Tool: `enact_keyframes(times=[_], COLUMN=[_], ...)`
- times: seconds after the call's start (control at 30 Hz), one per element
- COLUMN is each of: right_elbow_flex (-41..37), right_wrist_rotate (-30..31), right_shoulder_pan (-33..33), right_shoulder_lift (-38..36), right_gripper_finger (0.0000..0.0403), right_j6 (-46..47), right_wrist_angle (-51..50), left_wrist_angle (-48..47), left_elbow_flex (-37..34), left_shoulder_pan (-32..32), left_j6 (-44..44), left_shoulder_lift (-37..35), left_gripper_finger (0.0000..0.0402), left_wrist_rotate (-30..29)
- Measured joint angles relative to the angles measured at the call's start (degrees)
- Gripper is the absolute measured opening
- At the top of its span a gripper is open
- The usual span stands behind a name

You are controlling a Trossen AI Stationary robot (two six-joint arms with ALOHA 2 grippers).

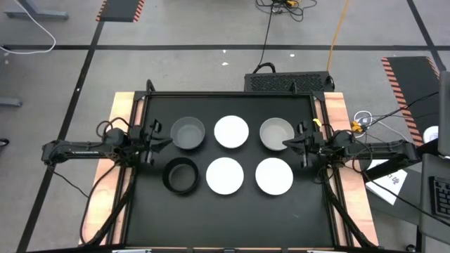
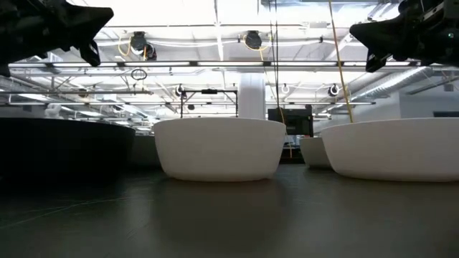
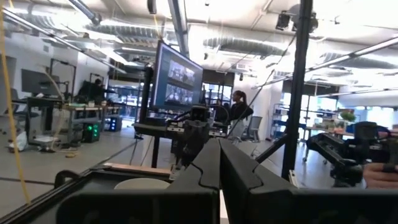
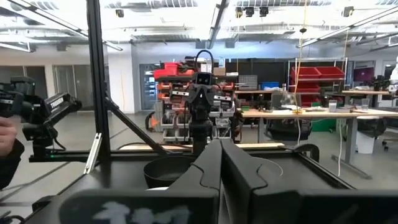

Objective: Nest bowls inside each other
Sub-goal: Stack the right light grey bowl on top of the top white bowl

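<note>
Six bowls spread singly on the tabletop (image 1: 148,211), none nested: greys (image 1: 188,133) (image 1: 276,133) flanking the middle white (image 1: 230,131), black (image 1: 181,175) nearer. Left pincer (image 1: 166,142) beside one grey, right pincer (image 1: 288,144) at the other; both narrow, holding nothing.

Bright overhead lights, silhouetted foreground

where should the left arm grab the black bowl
Take the small round black bowl by its rim, from straight above, one finger inside and one outside. It sits upright and open, its wall thin. Use the side facing the left gripper, away from the white bowl.
</note>
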Motion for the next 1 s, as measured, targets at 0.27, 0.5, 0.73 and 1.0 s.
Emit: enact_keyframes(times=[0.27, 0.5, 0.73, 1.0], right_elbow_flex=[1.4, 8.0, 20.0, 26.9], right_wrist_rotate=[8.4, 18.4, 23.6, 25.4], right_shoulder_pan=[-1.5, -4.7, -9.3, -15.5], right_shoulder_lift=[0.0, 0.0, 2.7, 10.0], right_gripper_finger=[0.0002, 0.0067, 0.0180, 0.0232], right_j6=[4.7, 8.3, 14.4, 17.4], right_wrist_angle=[-3.6, -19.7, -43.2, -55.5], left_wrist_angle=[0.1, 0.1, -2.5, -3.6], left_elbow_flex=[0.0, 0.0, 0.0, 0.0], left_shoulder_pan=[0.0, 0.0, 0.0, 0.0], left_j6=[0.4, 2.6, 1.6, 5.0], left_shoulder_lift=[0.0, 0.0, 0.0, 0.0], left_gripper_finger=[0.0003, 0.0013, 0.0073, 0.0185], left_wrist_rotate=[0.6, 0.0, -3.2, -4.4])
